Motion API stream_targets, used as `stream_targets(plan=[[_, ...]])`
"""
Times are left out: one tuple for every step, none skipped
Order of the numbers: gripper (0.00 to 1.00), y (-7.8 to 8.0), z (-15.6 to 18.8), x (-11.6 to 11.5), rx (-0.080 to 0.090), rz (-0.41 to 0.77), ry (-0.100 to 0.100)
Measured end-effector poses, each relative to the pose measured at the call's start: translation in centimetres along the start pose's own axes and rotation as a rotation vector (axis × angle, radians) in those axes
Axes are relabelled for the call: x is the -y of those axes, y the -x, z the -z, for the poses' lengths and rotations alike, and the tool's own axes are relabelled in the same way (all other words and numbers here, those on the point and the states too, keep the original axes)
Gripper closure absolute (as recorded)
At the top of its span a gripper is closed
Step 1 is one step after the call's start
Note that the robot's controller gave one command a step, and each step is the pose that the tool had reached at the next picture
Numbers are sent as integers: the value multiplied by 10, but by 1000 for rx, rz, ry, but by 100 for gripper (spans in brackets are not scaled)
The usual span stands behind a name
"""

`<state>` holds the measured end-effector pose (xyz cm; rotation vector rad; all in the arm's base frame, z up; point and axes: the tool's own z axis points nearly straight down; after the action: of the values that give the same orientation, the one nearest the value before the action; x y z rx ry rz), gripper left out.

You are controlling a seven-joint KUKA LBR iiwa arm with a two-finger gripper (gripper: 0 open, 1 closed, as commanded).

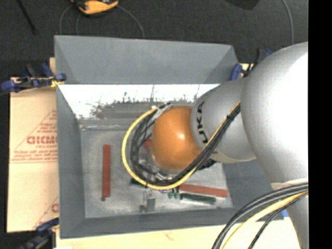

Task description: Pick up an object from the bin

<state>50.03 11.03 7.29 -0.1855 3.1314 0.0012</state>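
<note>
While the hand hangs low by the bin's lower edge, we can't tell if it's wide or narrow. A red stick and a green stick lie just beside it, toward the lower-right corner.

The grey metal bin carries two slim red-brown sticks: a long red-brown stick near the floor's left edge and a second red-brown stick toward the front right corner. One slim dark green stick lies just beside that second one.
</note>
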Motion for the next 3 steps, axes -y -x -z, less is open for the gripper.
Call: stream_targets(plan=[[100, 18, -2, 18, -1, -216, 0], [100, 18, -2, 18, -1, -216, 0], [100, 16, 2, 18, -4, -217, 0]])
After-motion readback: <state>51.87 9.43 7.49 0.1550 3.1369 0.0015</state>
